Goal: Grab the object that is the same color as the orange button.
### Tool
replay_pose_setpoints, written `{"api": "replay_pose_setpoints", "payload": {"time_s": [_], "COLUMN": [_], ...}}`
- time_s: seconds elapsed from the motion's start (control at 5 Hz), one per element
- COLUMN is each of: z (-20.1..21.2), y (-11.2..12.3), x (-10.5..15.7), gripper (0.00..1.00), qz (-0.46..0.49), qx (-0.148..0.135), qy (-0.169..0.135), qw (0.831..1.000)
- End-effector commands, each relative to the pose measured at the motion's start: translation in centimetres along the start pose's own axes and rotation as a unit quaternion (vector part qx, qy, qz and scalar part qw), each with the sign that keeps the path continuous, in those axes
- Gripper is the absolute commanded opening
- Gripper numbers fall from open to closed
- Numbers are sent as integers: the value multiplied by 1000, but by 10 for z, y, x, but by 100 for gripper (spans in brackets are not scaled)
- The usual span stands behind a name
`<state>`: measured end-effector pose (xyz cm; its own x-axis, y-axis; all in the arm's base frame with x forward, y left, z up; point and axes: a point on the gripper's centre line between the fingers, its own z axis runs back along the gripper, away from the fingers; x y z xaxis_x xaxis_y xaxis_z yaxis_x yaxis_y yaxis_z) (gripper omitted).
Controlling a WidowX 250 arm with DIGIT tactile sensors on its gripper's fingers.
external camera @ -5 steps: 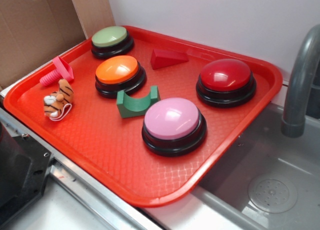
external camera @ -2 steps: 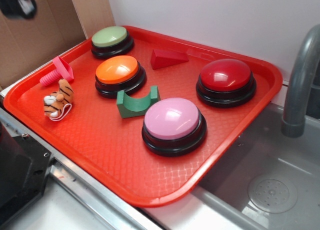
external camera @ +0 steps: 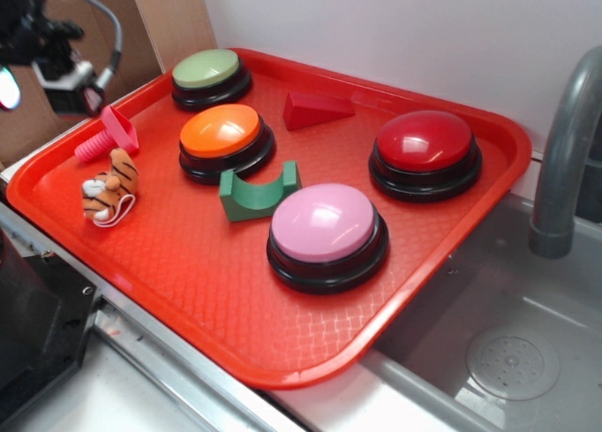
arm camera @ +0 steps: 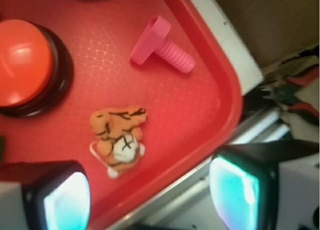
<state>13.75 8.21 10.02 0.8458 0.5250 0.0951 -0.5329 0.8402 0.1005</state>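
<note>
The small plush tiger (external camera: pixel 110 189), orange with black stripes and a white face, lies on the left part of the red tray (external camera: pixel 216 291); in the wrist view it (arm camera: pixel 119 137) lies just above the gap between my fingers. The orange button (external camera: pixel 222 136) stands to its right, and shows at the left edge of the wrist view (arm camera: pixel 22 62). My gripper (arm camera: pixel 150 202) is open and empty, high above the tray's left edge; in the exterior view it (external camera: pixel 42 60) is at the top left, partly cut off.
A pink plastic screw (external camera: pixel 108 136) lies just behind the tiger. A green arch block (external camera: pixel 256 191), a red wedge (external camera: pixel 315 109), and pale green (external camera: pixel 209 74), red (external camera: pixel 425 150) and pink (external camera: pixel 324 232) buttons share the tray. A sink (external camera: pixel 508 357) and faucet (external camera: pixel 564 159) are at the right.
My gripper has come into the exterior view from the top left corner and moved down and right toward the tray's left side. Nothing on the tray has moved.
</note>
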Motion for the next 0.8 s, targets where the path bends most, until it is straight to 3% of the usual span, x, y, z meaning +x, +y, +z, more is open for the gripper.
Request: {"api": "replay_pose_setpoints", "payload": {"time_s": [0.0,0.6], "z": [-42,-87], "y": [-18,-7], "x": [0,14], "gripper": [100,100], "qz": [-50,-38], "qx": [-7,16], "qy": [0,28], "qw": [999,999]}}
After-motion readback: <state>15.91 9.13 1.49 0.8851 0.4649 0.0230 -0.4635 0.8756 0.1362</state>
